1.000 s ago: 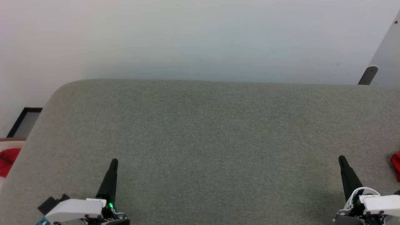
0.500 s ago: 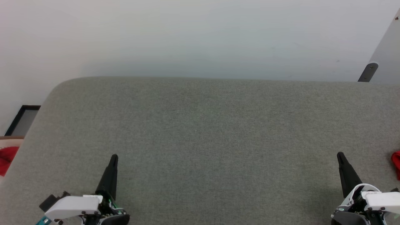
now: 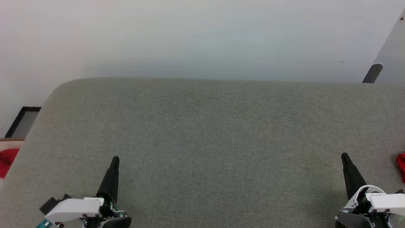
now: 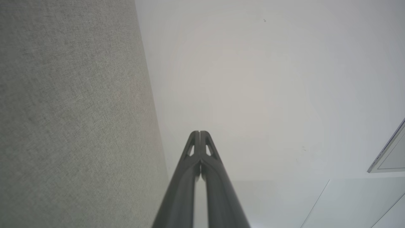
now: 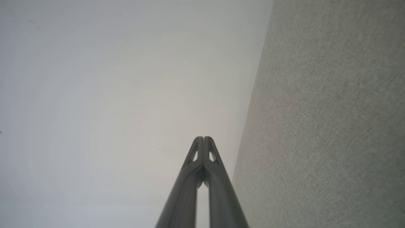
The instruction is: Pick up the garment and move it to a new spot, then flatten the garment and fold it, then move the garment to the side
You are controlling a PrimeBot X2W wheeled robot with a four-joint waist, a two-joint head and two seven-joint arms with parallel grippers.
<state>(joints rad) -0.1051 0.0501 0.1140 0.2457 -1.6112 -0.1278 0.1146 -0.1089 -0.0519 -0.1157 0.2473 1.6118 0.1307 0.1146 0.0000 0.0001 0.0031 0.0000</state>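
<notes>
Garment (image 3: 5, 159): red patch, mostly out of frame at left; left gripper (image 3: 115, 159), right gripper (image 3: 344, 155) pressed together.

Broad grey surface (image 3: 202, 126) open across, white wall (image 3: 202, 38) behind

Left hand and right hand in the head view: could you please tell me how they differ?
The left hand sits at the lower left, fingers leaning rightward; the right hand sits at the lower right, fingers leaning leftward. Red cloth lies on the grey surface close to the right hand; around the left hand the surface is bare. Both hands are shut and hold nothing.
</notes>
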